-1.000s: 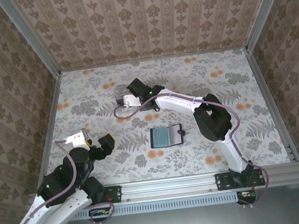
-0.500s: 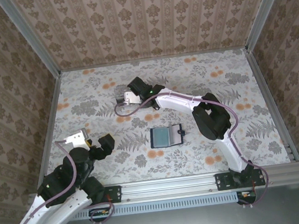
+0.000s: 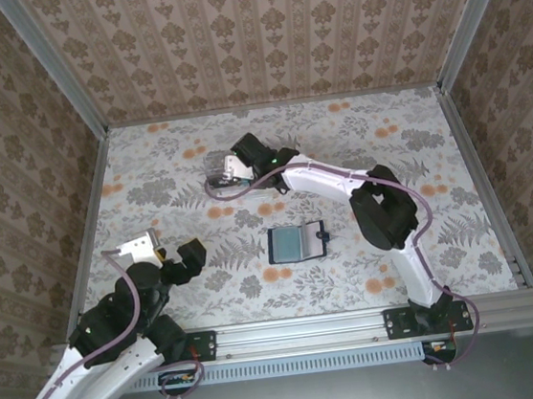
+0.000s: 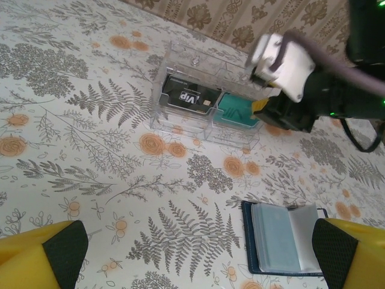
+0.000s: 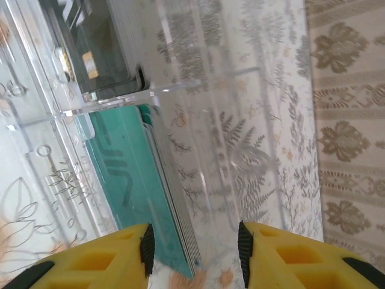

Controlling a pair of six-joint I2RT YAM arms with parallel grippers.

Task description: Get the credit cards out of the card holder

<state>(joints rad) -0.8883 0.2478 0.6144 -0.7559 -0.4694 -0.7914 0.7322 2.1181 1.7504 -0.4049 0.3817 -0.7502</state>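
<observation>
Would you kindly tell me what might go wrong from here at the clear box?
1. The right gripper stands open astride the teal cards; withdrawing askew might drag one out.
2. Its fingers sit close to the clear box wall, so a nudge could shift the box.

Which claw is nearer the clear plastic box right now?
Right. The right claw is at the clear plastic box, over its teal cards; the left claw hangs well back near the table's near-left edge.
</observation>
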